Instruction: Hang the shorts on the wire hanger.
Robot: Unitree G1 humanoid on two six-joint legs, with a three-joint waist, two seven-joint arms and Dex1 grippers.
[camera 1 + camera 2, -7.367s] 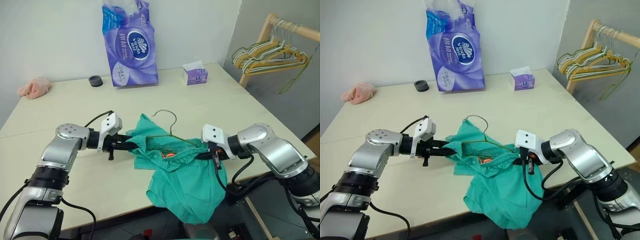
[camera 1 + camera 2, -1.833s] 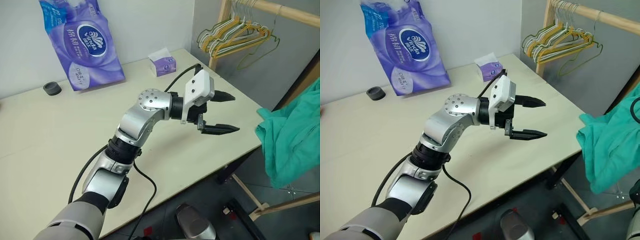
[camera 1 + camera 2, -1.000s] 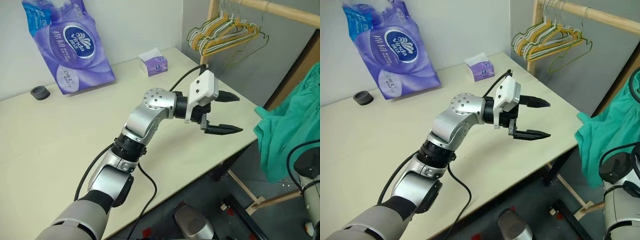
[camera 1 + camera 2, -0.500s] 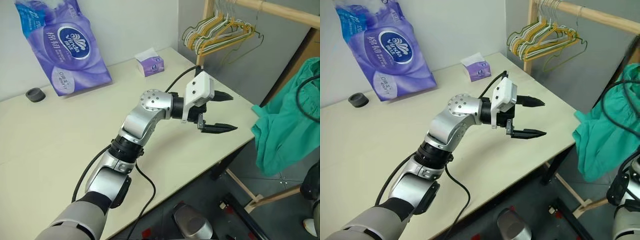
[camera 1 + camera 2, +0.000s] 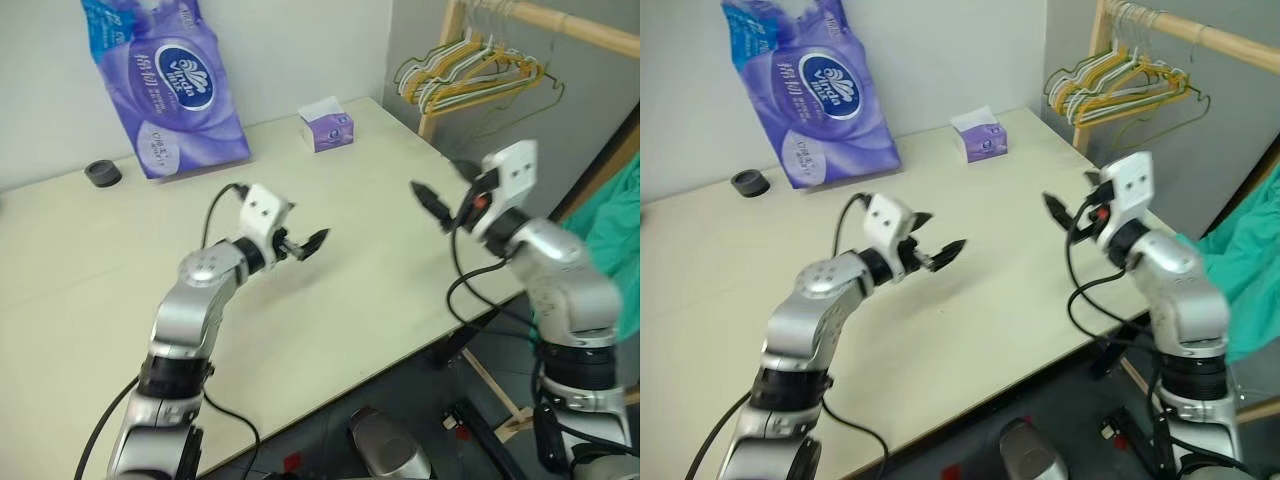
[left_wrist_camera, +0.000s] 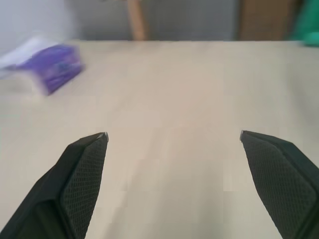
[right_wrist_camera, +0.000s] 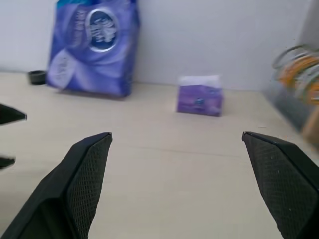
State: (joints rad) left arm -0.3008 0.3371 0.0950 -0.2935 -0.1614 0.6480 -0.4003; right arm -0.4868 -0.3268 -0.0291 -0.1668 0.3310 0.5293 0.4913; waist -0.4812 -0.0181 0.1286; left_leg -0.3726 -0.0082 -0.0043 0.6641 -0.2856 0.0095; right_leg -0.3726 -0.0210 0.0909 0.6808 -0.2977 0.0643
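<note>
Both the left gripper (image 5: 300,243) and the right gripper (image 5: 440,195) hover over the table (image 5: 340,290) with jaws wide apart and empty — the shorts (image 5: 1250,260) hang off its right edge, apparently already on a hanger.

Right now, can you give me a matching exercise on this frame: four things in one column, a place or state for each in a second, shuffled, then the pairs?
Things:
1. shorts
2. tissue box
3. left end effector
4. bunched hangers

Places or states:
A. on the wooden rail
B. open, empty, over the table
C. off the table's right edge
D. on the table's far right corner

Pairs: 1-C, 2-D, 3-B, 4-A
</note>
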